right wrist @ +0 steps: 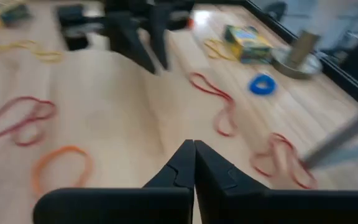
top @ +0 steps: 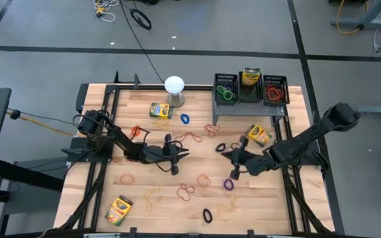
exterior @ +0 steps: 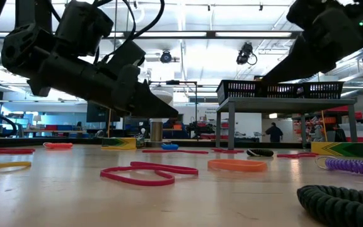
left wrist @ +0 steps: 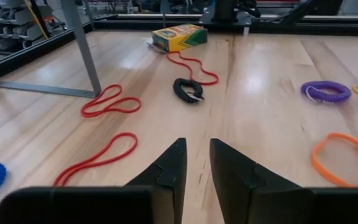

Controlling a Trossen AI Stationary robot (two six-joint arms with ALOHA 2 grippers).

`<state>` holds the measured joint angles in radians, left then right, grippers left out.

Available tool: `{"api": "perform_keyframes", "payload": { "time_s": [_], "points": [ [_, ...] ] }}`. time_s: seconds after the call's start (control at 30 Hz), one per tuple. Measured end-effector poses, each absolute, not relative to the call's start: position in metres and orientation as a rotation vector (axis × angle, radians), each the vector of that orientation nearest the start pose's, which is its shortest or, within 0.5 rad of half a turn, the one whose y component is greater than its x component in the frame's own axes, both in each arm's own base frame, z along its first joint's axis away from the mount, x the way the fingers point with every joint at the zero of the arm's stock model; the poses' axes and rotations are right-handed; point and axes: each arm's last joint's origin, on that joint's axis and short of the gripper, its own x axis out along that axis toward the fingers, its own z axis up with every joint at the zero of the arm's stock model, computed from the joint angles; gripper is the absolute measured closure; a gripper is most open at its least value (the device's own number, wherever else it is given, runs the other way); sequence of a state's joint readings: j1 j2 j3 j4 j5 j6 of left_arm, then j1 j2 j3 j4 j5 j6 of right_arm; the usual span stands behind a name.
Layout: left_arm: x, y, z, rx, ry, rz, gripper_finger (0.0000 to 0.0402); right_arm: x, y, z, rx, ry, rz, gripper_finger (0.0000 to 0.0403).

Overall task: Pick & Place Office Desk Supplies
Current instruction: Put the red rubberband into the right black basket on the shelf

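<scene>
Thin rubber bands lie scattered flat on the wooden table (top: 98, 192): a red one (top: 190, 137), a blue one (top: 185, 119), a purple coil (top: 229, 184) and a black one (top: 208, 215). Crayon boxes lie flat at the far middle (top: 159, 110), under the riser's near edge (top: 259, 135) and at the near left (top: 118, 209). Three black mesh bins (top: 225, 87) stand on the riser, and the middle bin holds a crayon box (top: 251, 77). My left gripper (left wrist: 197, 146) hangs over the table's middle with a narrow gap between its fingers. My right gripper (right wrist: 193, 144) faces it, shut on nothing.
The grey riser (top: 250, 106) stands at the far right on thin legs (left wrist: 82, 43). A white globe (top: 174, 86) stands at the far middle. Between the two grippers lie a black coil (left wrist: 187, 90) and red bands (left wrist: 110, 101). An orange band (right wrist: 61, 165) lies near my right gripper.
</scene>
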<state>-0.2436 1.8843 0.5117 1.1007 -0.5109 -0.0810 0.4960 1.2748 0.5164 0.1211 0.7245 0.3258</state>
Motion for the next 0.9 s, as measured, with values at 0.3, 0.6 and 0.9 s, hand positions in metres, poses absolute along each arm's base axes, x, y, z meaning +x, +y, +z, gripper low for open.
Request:
{"api": "perform_keyframes", "payload": {
  "time_s": [0.3,0.6,0.9],
  "points": [
    [0.293,-0.058,0.101,0.016,0.243,0.261,0.0326,0.214,0.122,0.167,-0.069,0.475,-0.159,0.0395],
    [0.293,-0.058,0.101,0.016,0.242,0.258,0.0326,0.215,0.116,0.165,-0.082,0.495,-0.199,0.0394],
    [0.293,-0.058,0.101,0.016,0.242,0.258,0.0326,0.236,0.071,0.151,-0.025,0.58,-0.37,0.0353]
  ]
}}
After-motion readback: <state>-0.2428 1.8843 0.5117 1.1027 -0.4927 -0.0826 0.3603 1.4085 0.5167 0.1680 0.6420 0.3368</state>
